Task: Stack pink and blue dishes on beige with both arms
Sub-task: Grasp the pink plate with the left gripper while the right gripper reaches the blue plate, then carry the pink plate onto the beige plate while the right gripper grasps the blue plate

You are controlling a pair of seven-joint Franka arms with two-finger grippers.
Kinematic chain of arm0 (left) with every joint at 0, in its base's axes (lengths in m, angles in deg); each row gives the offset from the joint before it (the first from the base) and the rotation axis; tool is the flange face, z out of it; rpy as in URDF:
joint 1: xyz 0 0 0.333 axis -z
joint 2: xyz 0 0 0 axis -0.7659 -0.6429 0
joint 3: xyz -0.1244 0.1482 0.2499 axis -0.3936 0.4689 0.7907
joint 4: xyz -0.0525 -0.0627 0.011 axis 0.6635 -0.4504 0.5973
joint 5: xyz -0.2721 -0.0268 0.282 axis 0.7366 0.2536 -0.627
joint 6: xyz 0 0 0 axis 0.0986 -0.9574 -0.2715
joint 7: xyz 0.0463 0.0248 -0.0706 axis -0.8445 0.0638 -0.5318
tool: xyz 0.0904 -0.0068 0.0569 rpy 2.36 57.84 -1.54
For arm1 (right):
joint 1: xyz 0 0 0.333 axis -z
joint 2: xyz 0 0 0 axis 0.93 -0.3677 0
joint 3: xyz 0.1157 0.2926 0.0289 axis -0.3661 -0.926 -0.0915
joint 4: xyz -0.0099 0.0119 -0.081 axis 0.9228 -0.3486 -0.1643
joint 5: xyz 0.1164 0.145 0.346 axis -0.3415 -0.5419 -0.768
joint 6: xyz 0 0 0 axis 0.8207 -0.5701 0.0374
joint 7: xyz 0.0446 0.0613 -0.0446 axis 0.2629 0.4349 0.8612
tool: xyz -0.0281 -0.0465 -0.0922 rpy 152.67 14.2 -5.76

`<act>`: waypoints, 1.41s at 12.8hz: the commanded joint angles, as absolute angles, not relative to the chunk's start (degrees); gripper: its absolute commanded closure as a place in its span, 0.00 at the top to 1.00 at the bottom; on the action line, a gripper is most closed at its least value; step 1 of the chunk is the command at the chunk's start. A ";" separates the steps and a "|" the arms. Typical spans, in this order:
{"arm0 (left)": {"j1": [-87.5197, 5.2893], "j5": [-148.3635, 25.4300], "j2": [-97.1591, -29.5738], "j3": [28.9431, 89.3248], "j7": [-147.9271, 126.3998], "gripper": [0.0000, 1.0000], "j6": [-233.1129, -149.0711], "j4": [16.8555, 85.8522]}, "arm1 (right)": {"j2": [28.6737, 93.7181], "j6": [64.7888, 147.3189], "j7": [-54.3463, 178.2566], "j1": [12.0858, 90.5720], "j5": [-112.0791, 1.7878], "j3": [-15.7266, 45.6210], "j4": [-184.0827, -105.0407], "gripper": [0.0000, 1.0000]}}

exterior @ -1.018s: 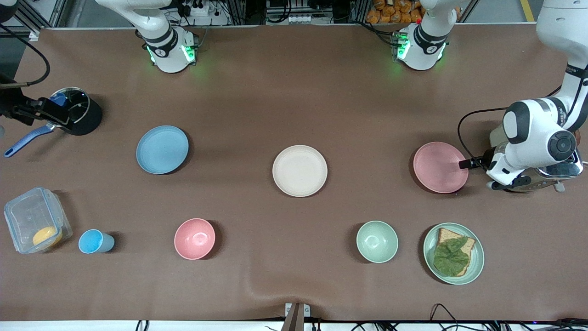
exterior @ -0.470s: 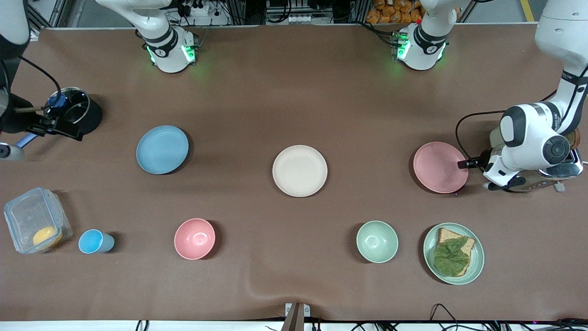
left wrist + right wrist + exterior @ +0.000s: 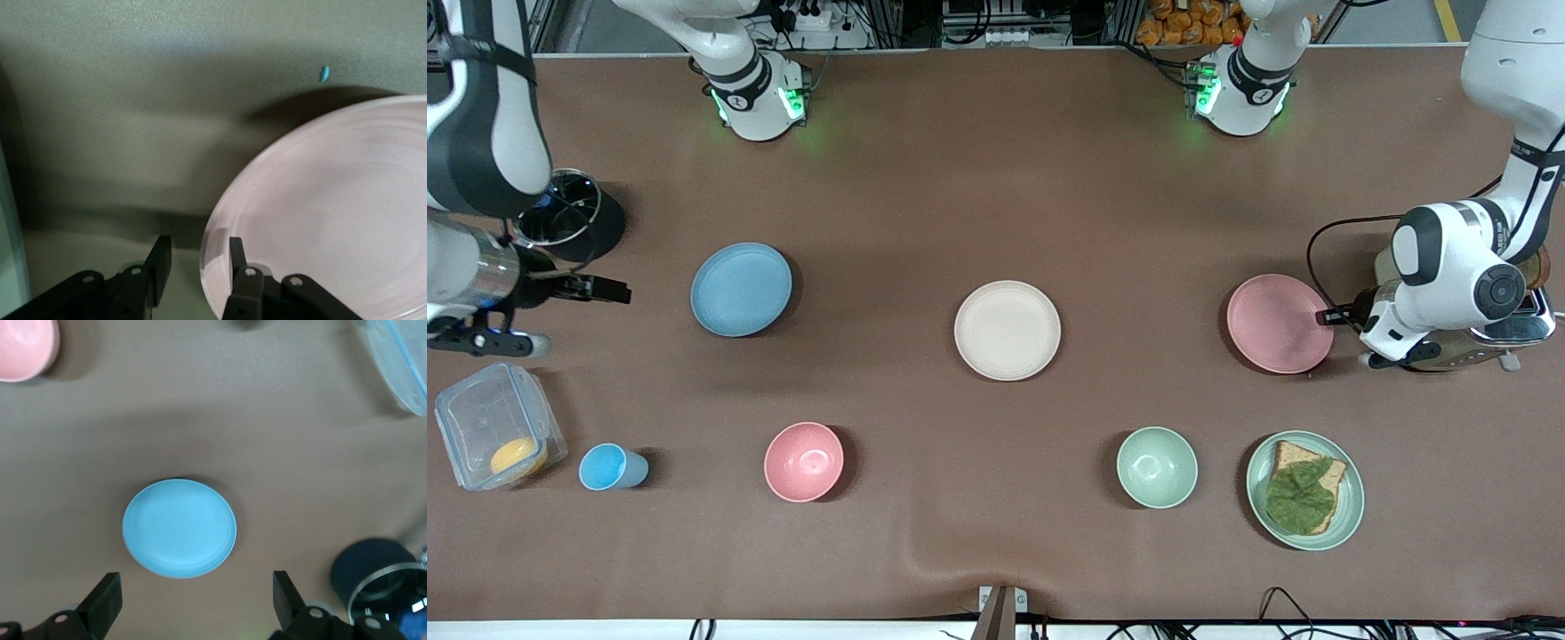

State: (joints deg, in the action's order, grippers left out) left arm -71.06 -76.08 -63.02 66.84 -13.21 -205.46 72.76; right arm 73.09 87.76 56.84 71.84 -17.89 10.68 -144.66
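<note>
Three flat round matte plates of equal size lie in a row across the brown worktop (image 3: pixel 996 178). The cream-beige plate (image 3: pixel 1007 330) sits at the middle and carries nothing. The pale pink plate (image 3: pixel 1278 323) lies toward the left arm's end, the light blue plate (image 3: pixel 741 289) toward the right arm's end; each is well apart from the beige one.

The left tool (image 3: pixel 197 257) is down at the pink plate's rim, on the side toward a chrome toaster (image 3: pixel 1494 342). One finger stands inside the rim and the other outside it, so the jaws straddle the edge; they are narrowed but a firm clamp cannot be confirmed.

The right tool (image 3: pixel 193 603) is off the worktop near the blue plate, at the right arm's end, with its fingers (image 3: pixel 103 600) spread wide and holding nothing. A dark lidded pot (image 3: pixel 574 222) stands just beside that arm.

Nearer the front camera: a clear lidded container (image 3: pixel 494 427), small blue cup (image 3: pixel 609 468), pink bowl (image 3: pixel 804 461), green bowl (image 3: pixel 1157 467), and a pale green plate (image 3: pixel 1352 498) bearing toast with a leaf.
</note>
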 commanded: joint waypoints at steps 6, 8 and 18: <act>-71.79 -76.61 -61.31 63.14 -14.22 0.00 -204.19 72.05 | 74.38 107.03 68.95 76.07 -18.12 10.03 -163.11 1.00; -71.79 -75.04 -60.16 60.25 -14.14 0.00 -199.81 69.43 | 73.85 114.76 71.41 76.43 -18.12 10.03 -168.65 1.00; -61.11 -67.38 -60.76 43.97 17.44 0.00 -196.54 57.92 | 62.17 125.43 82.06 78.01 -18.39 9.67 -171.49 1.00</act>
